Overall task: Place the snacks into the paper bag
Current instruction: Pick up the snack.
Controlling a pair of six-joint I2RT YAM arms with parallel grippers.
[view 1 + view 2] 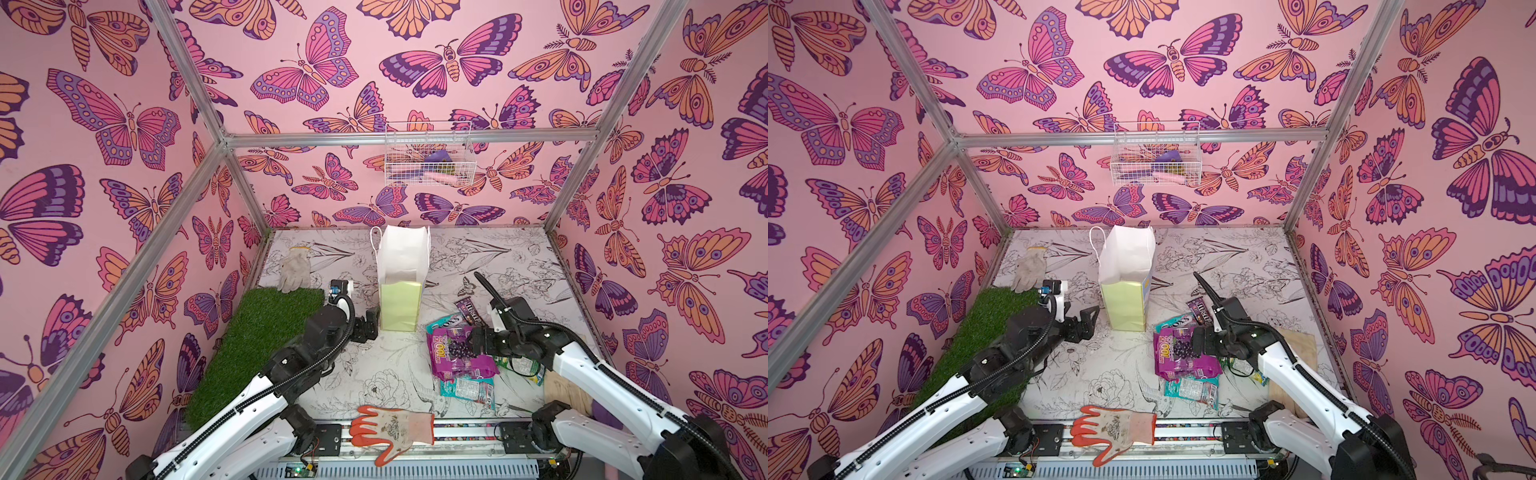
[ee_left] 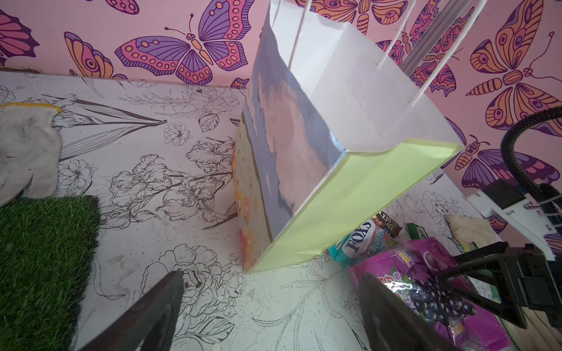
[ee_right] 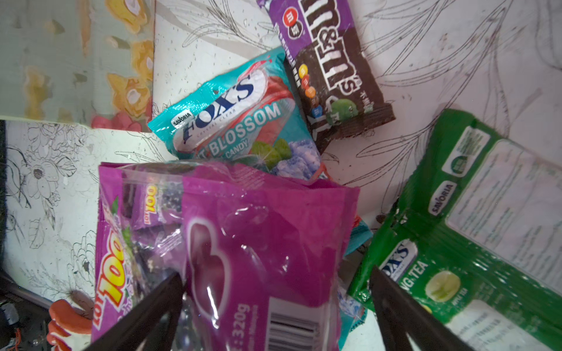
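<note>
Right claw (image 1: 473, 338) hangs with its jaws spread wide, gripping nothing, directly above the magenta grape bag (image 1: 455, 357). In the right wrist view its dark fingers (image 3: 158, 307) frame that bag's barcode end, and whether they touch the foil I cannot tell. Just ahead of the claw, one teal candy bag (image 3: 237, 121) peeks out from under the grape bag, and beyond it lies the M&M's packet (image 3: 331, 70), touching the teal one. Off to the claw's right sits the green-and-yellow bag (image 3: 456, 243), partly hidden under the arm in both top views. Behind the claw, nearer the robot's base, a second teal candy bag (image 1: 467, 388) pokes out from beneath the grape bag. Ahead and to the claw's left stands the paper bag (image 1: 399, 305), upright, mouth open, white inside, and all five snacks lie outside it. Left claw (image 1: 370, 326) hovers just beside that bag's left lower corner, jaws wide as well and empty, with the bag's bluish printed side looming large in the left wrist view.
</note>
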